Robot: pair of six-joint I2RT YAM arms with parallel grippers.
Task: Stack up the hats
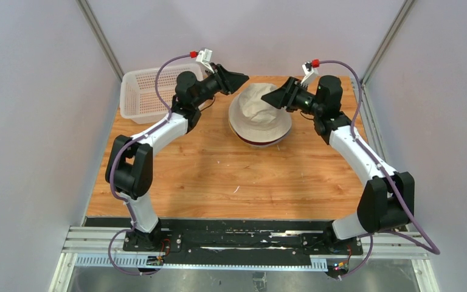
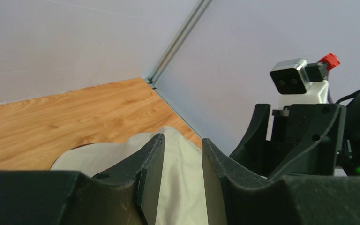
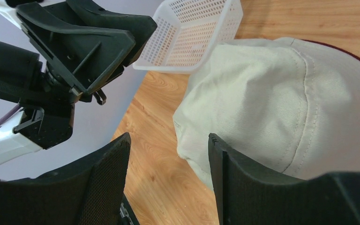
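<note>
**Both grippers empty at the hat pile**

Left gripper [image 2: 182,138]: jaws apart by a narrow gap, nothing clamped. Beige fabric shows through the gap; can't tell if the pads touch it. Right gripper [image 3: 168,137]: jaws wide, empty, bare wood between them, hat crown just beside one finger. The two face each other across the crown in the top view, left one at its far-left edge, right one over its right side. Beige hat [image 1: 258,112] sits crown-up at the far middle of the table [image 1: 219,176], on top of a pile. The brim of a dark red hat [image 1: 261,143] peeks out under its near edge; a pale brim shows below that. White perforated basket [image 1: 146,94] in the far-left corner, partly behind the left arm's wrist, apart from the pile
</note>
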